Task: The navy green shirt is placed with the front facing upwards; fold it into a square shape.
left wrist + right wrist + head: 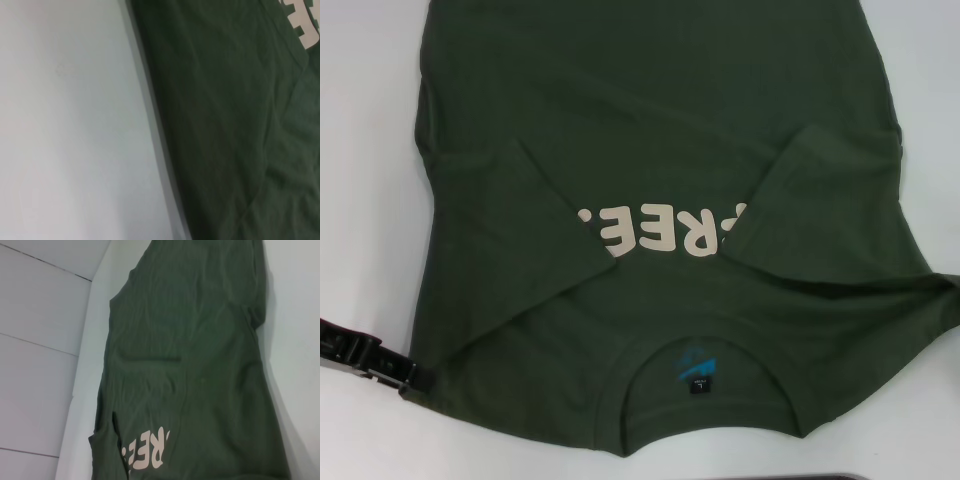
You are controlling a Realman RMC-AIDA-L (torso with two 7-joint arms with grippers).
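The navy green shirt [650, 150] lies front up on the white table, collar [705, 375] nearest me, with cream letters [660, 235] on the chest. Both sleeves are folded inward over the chest and cover the ends of the lettering. My left gripper [415, 378], black, sits at the shirt's near left shoulder corner and is part open at the fabric edge. The left wrist view shows that shirt edge [165, 125] against the table. The right wrist view looks along the shirt [200, 365] toward the hem. The shirt's right edge [945, 300] is drawn to a point at the picture border; my right gripper is out of view.
White table [365, 150] borders the shirt on both sides and in front. A white panelled wall [40, 365] stands beyond the table in the right wrist view. A dark strip [850, 477] shows at the bottom edge of the head view.
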